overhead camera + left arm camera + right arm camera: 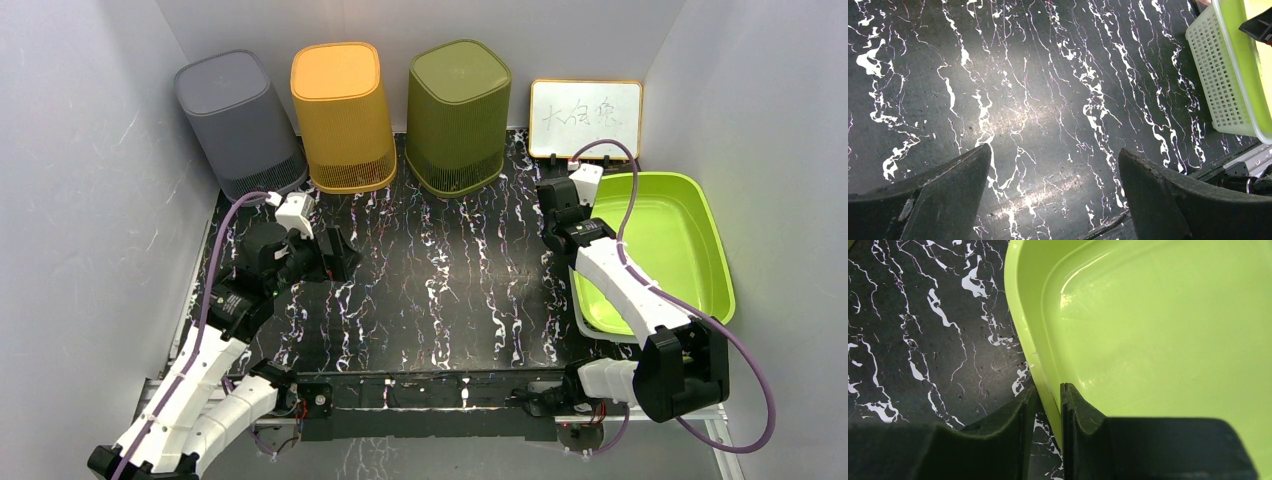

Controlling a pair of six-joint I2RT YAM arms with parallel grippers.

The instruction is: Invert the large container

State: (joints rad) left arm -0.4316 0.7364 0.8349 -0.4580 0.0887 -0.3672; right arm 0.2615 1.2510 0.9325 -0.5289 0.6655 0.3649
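The large container (672,235) is seen upright at the right edge of the desk (440,290). Its left rim is clamped by the right gripper (1050,399), one finger inside, one outside. The left gripper (1054,167) is held spread above bare desk.

A grey bin (238,125), an orange bin (343,118), an olive bin (458,118) and a whiteboard (586,118) line the back of the marbled table (430,290).

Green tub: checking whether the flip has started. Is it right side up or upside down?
Right side up: the green tub shows its open, empty hollow facing up; the right pincer pinches its rim.
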